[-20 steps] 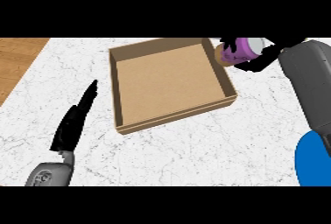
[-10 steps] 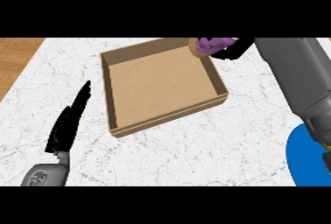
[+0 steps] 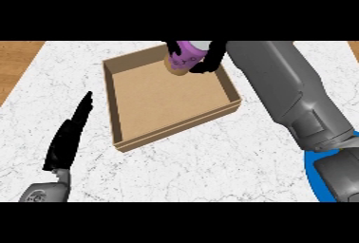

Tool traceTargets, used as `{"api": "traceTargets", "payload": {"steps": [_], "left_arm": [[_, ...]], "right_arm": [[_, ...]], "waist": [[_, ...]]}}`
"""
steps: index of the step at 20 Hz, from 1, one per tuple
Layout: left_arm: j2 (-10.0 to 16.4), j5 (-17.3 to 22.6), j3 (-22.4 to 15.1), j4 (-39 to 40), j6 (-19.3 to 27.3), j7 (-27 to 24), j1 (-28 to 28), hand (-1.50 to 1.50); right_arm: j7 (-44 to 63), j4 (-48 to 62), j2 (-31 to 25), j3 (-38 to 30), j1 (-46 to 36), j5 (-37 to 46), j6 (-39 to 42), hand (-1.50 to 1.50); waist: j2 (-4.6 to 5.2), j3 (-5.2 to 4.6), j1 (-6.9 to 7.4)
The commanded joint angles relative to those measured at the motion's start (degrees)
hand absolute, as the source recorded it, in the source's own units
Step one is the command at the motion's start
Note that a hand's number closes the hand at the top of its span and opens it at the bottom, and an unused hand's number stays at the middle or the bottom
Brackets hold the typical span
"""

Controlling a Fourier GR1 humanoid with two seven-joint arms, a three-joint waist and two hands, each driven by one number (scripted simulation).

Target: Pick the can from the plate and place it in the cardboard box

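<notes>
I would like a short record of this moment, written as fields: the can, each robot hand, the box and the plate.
can: purple, held over the far side of the box
right robot hand: fingers curled round the can
left robot hand: open, fingers straight, resting at the view's lower left
cardboard box: open-topped, on the marble counter
plate: blue, at the lower right edge, partly hidden by the right forearm
</notes>
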Motion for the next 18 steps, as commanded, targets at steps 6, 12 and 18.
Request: {"api": "traceTargets", "payload": {"steps": [6,12,18], "left_arm": [[-0.1,0.3,0.4,-1.7,0.0,0.5,1.5,0.00],[-0.1,-0.4,0.6,-0.4,0.4,-0.3,1.0,0.00],[-0.9,0.0,-0.4,1.0,-0.6,-1.1,-0.3,0.00]], "right_arm": [[-3.4,8.2,9.7,5.8,-2.2,4.7,-0.9,1.50],[1.5,11.7,10.2,7.6,-1.4,1.2,-0.1,-1.50],[1.0,11.9,10.2,7.5,0.3,-3.7,1.6,-1.50]], "waist": [[-0.21,-0.01,-1.44],[-0.09,-0.04,-0.04],[0.34,-0.06,1.35]]}}
